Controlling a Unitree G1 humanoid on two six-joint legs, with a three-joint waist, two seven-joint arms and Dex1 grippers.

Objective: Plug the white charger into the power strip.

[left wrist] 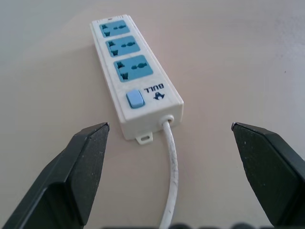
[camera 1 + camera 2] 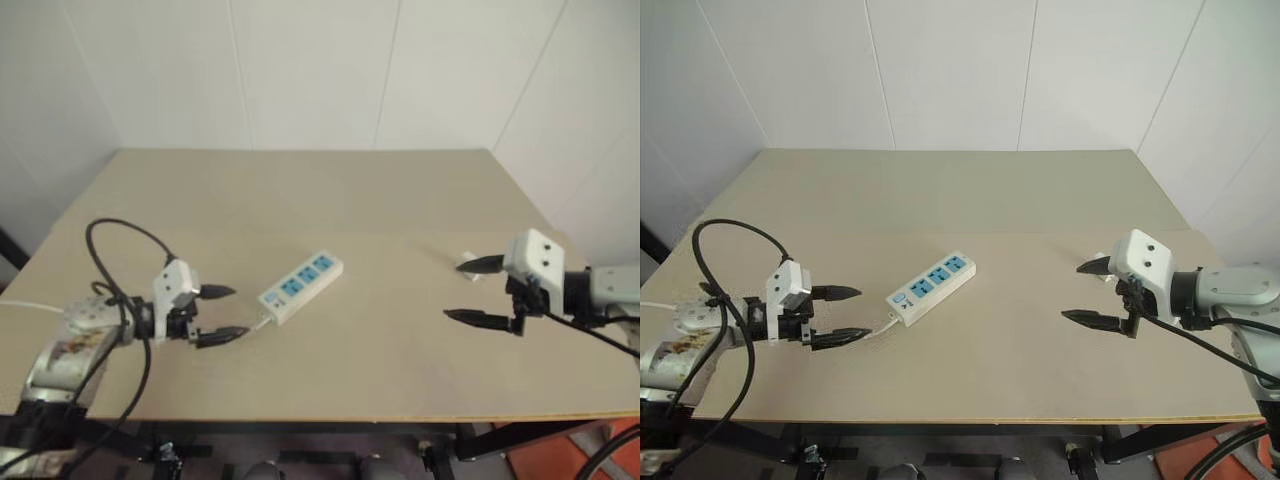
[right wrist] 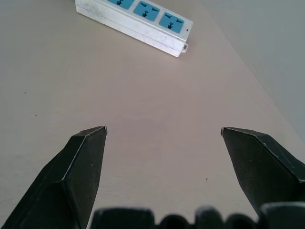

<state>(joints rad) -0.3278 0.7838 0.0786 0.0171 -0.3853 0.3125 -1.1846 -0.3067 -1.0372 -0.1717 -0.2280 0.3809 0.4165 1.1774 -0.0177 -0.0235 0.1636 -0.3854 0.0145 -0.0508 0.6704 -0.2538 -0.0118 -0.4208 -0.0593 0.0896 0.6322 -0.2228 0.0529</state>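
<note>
I see a beige rectangular wooden-topped table (image 2: 330,200) before me. Behind it stand plain white panelled walls (image 2: 310,70) with thin vertical seams.

Glossy white plastic power strip (image 1: 138,76) with smooth blue socket faces on a matt beige table (image 2: 400,330).

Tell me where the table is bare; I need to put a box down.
The far half of the table, behind the strip, is bare, as is the stretch between the strip and the right gripper. It is crowded between the left gripper and the strip's cord.
</note>
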